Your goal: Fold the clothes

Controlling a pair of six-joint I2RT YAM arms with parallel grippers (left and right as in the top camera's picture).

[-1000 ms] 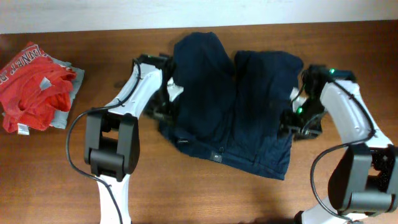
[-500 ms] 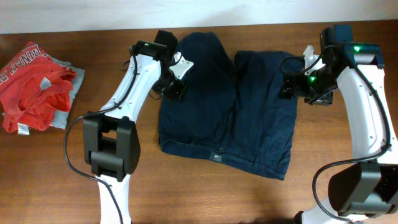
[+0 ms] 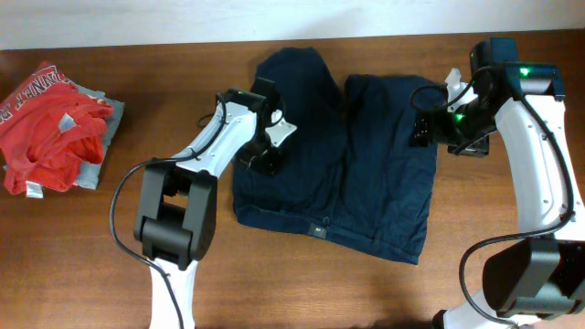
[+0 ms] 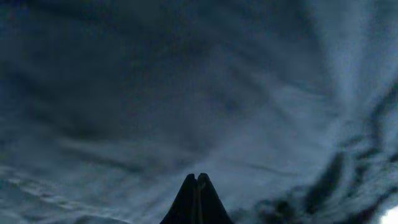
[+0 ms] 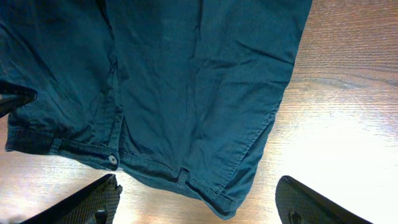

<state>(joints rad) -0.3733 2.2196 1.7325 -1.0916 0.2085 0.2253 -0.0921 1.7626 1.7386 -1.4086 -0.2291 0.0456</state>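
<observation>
The clothes (image 3: 338, 155), dark navy shorts, lie spread flat on the wooden table with the waistband toward the front. My left gripper (image 3: 267, 151) is shut and hovers over the left leg, close to the cloth. In the left wrist view the navy fabric (image 4: 186, 93) fills the frame, and the left gripper (image 4: 196, 180) has its tips pressed together with nothing visible between them. My right gripper (image 3: 430, 128) is open above the shorts' right edge. The right wrist view has the right gripper (image 5: 199, 205) spread wide over the waistband corner (image 5: 217, 199) and button (image 5: 112, 160).
A red printed garment (image 3: 46, 123) lies on a light grey one (image 3: 102, 137) at the far left of the table. Bare wood (image 3: 366, 292) runs along the front, and the table's back edge (image 3: 137, 44) meets a white wall.
The left gripper has shut and moved from the shorts' upper left edge onto the left leg. The right gripper rose off the right edge and opened. The waistband's bunched left corner now lies flat.
</observation>
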